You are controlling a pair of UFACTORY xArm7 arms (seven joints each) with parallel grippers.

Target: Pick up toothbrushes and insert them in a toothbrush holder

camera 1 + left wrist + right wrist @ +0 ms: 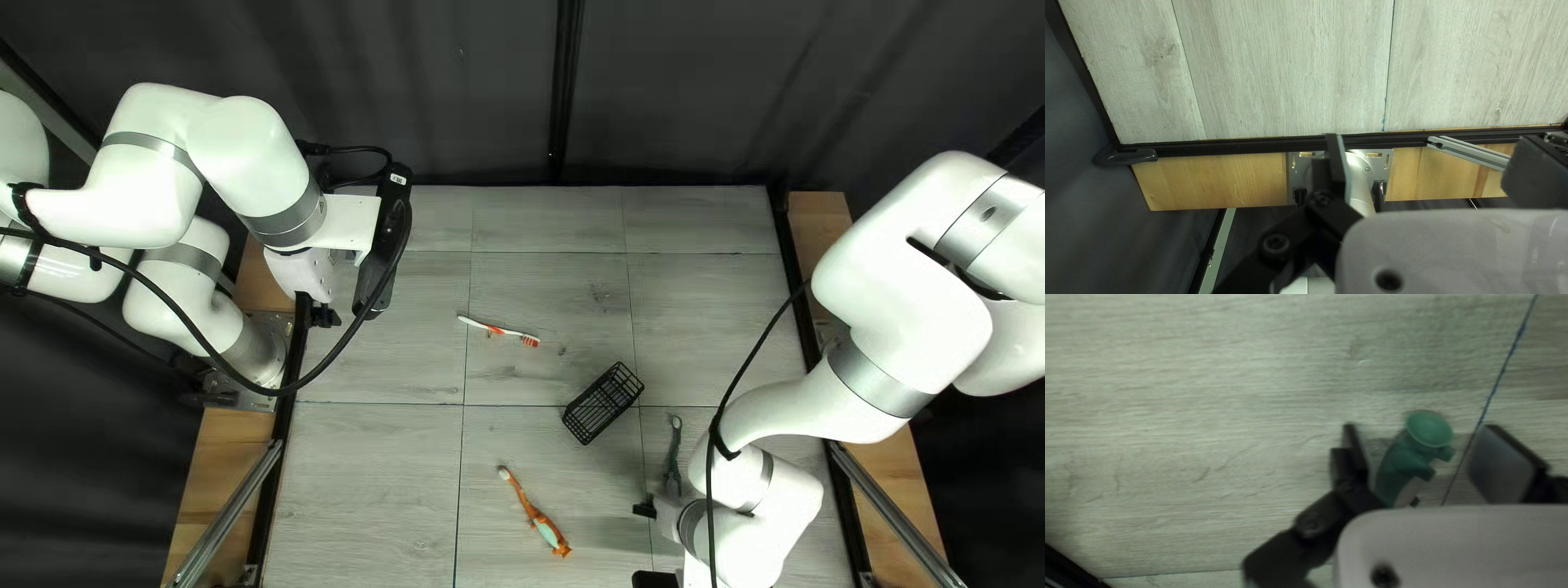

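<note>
Toothbrushes, three: one red-and-white toothbrush (499, 331), one orange toothbrush (533, 510), one green toothbrush (674, 455) between my right gripper (660, 507)'s wide-spread fingers. Black mesh holder (603, 404), one, amid them. My left gripper (316, 313), one: wide apart.

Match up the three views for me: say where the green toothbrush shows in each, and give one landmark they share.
Top left view: the green toothbrush is right of centre in the lower half, below and right of the black basket-like holder, beside my right arm.
Left wrist view: not in it.
Right wrist view: its green handle is between the open fingers of the right gripper.
Shared landmark: the pale wood-grain tabletop with thin dark seams.
</note>
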